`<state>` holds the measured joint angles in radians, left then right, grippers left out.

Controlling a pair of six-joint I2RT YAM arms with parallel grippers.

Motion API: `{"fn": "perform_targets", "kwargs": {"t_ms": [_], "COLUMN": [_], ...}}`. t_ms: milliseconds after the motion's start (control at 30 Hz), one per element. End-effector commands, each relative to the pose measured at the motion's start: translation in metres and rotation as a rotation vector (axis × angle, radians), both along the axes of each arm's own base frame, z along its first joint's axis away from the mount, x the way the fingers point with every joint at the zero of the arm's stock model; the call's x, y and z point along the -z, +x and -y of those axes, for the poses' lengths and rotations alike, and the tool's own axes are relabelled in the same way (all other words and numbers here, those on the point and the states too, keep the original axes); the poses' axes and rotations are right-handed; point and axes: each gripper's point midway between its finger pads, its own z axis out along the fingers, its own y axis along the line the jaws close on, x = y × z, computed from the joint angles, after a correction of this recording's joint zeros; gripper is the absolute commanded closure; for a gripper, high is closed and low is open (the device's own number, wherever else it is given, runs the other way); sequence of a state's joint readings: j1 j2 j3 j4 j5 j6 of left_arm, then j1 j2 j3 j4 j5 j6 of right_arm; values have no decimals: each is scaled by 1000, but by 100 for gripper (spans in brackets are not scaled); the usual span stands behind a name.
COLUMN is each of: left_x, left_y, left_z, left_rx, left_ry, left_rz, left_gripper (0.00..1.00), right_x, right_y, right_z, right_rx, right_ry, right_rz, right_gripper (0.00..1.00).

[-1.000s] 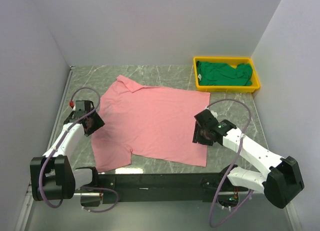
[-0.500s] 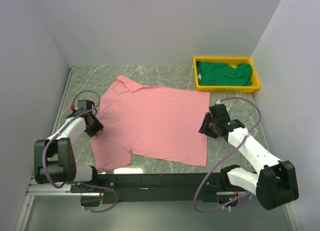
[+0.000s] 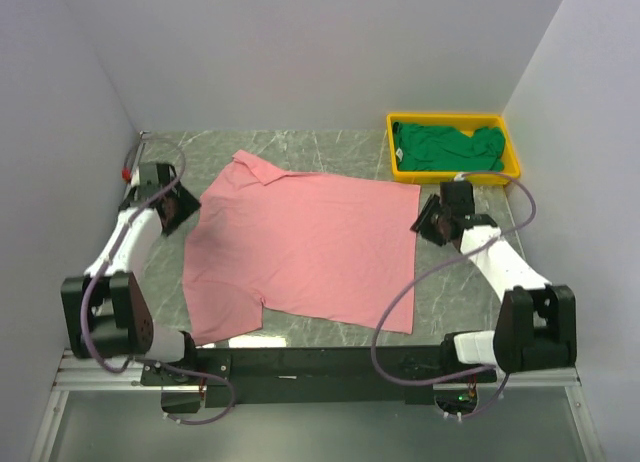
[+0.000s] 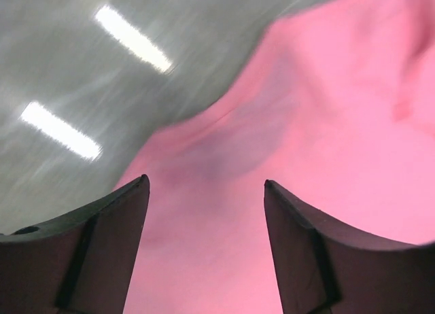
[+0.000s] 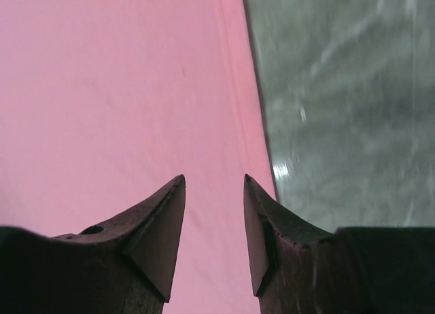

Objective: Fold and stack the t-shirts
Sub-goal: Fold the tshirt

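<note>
Pink t-shirt (image 3: 300, 252) lies flat. Left hand (image 4: 204, 183) gapes wide, empty, over its sleeve edge. Right hand (image 5: 214, 179) parts narrowly, empty, over the opposite hem.

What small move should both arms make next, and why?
Probably lower both grippers and pinch the cloth to start a fold. The pink t-shirt lies spread flat and unfolded. The left gripper hangs open over one edge, the right gripper hangs open over the opposite edge, and neither holds cloth.
</note>
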<state>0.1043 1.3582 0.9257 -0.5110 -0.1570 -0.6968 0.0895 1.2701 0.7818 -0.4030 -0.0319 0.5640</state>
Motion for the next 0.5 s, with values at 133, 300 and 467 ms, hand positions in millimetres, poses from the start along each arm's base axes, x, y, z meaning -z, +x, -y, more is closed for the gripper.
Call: {"fn": "perform_targets", "kwargs": {"t_ms": [133,300,467], "left_x": [-49,-48,-26], "left_y": [132,206,257], "left_z": [31,55,69], "left_rx": [119,191,223], "left_ry": [-126,-147,-157], "left_rz": [229,296,317], "left_gripper": [29,36,43], "right_x": [-35,-36,-25], "right_y": [88,115,126], "right_z": [15,24,21], "right_rx": [41,64,40], "right_ry": [52,76,80], "right_rz": [173,198,183], "right_gripper": [54,56,57]}}
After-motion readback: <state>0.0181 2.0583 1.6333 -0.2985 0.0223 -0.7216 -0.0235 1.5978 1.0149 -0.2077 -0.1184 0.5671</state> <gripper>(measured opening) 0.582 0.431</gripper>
